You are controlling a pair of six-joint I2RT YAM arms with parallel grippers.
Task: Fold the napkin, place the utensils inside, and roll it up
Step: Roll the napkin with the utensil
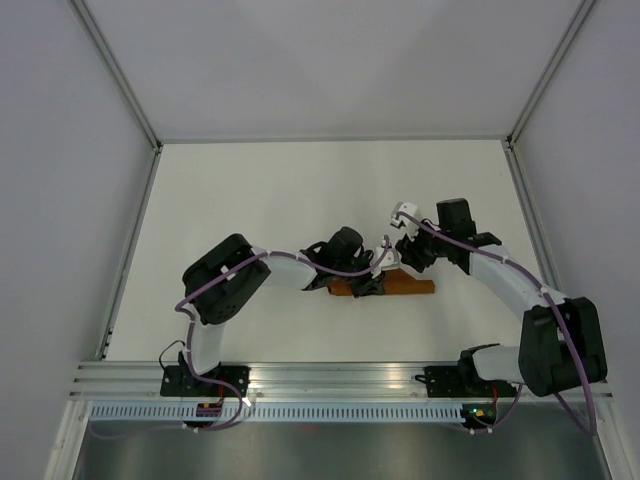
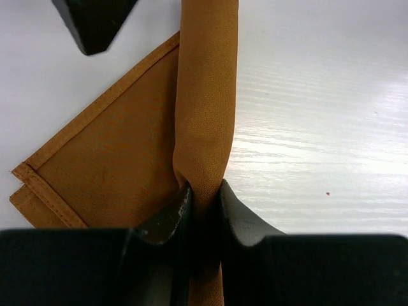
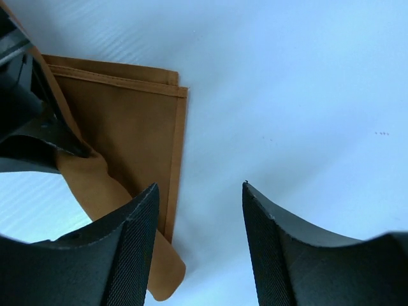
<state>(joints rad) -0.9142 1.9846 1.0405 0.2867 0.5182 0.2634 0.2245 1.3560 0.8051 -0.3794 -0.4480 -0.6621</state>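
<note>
The rust-orange napkin point(image 1: 410, 287) lies as a narrow strip at the table's middle. In the left wrist view a rolled tube of it point(image 2: 205, 95) runs away from me, with a flat folded corner point(image 2: 102, 159) spread to its left. My left gripper point(image 2: 203, 199) is shut on the middle of that roll. My right gripper point(image 3: 201, 188) hovers open just above the napkin's far end point(image 3: 127, 121), nothing between its fingers. One of its fingertips point(image 2: 95, 22) shows in the left wrist view. The utensils are hidden.
The white table point(image 1: 250, 200) is bounded by grey walls at the back and both sides. An aluminium rail point(image 1: 330, 380) carrying both arm bases runs along the near edge. Purple cables trail along both arms.
</note>
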